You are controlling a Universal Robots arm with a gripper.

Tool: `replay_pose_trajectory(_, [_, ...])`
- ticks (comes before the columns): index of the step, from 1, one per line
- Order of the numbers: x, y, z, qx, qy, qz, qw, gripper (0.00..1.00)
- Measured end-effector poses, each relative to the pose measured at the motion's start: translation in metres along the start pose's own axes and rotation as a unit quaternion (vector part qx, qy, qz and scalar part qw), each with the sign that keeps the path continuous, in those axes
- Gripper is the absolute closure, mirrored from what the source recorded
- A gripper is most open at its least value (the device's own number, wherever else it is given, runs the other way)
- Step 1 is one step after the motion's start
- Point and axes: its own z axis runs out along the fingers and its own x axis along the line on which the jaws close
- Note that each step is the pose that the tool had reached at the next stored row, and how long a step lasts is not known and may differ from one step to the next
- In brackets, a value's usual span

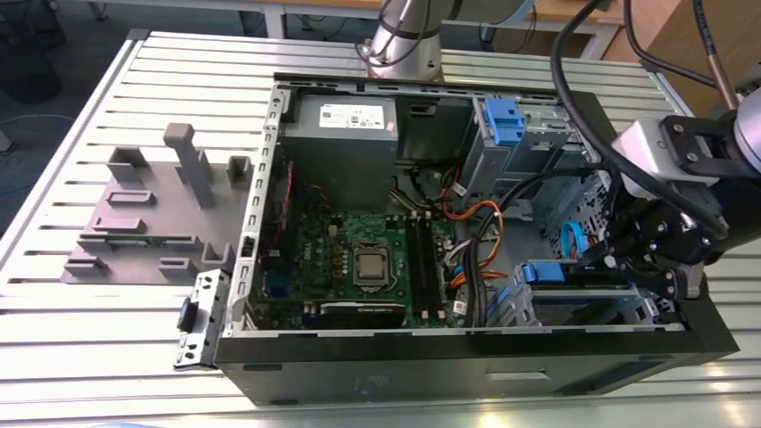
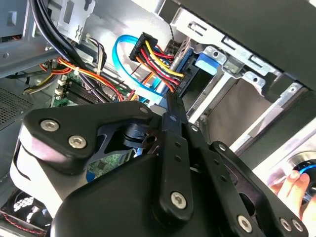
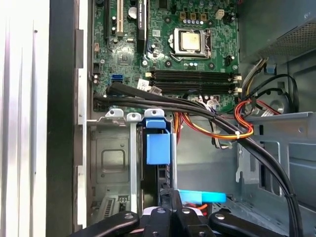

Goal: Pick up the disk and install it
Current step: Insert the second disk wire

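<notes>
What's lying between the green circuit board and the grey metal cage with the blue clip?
In the first wrist view, thick black cables cross that stretch, with orange and yellow wires alongside.

- We see the table (image 1: 95,357) as ribbed, pale metal with a soft sheen.
- We read the slotted holder (image 1: 155,209), at nine o'clock of the computer case (image 1: 393,379) in the exterior view, as matt grey plastic.
- The case walls look like matt black and bare grey sheet metal.
- The motherboard (image 3: 173,44) is glossy green.
- The gripper (image 3: 173,217) is matt black with bright metal screws.
- The caddy tab (image 3: 158,147) is smooth blue plastic.
</notes>
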Motion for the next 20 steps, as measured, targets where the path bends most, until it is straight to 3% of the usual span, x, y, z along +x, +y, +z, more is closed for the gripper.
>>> replay_pose_trajectory(6, [-0.0013,-0.0062,-0.0078,-0.0007,0.0,0.0,1.0,0.89])
replay_pose_trajectory(14, [-0.0043,-0.008,-0.0267,-0.0013,0.0001,0.0,1.0,0.89])
replay_pose_trajectory(20, [-0.0046,-0.0079,-0.0289,-0.0013,0.0001,0.0,1.0,0.89])
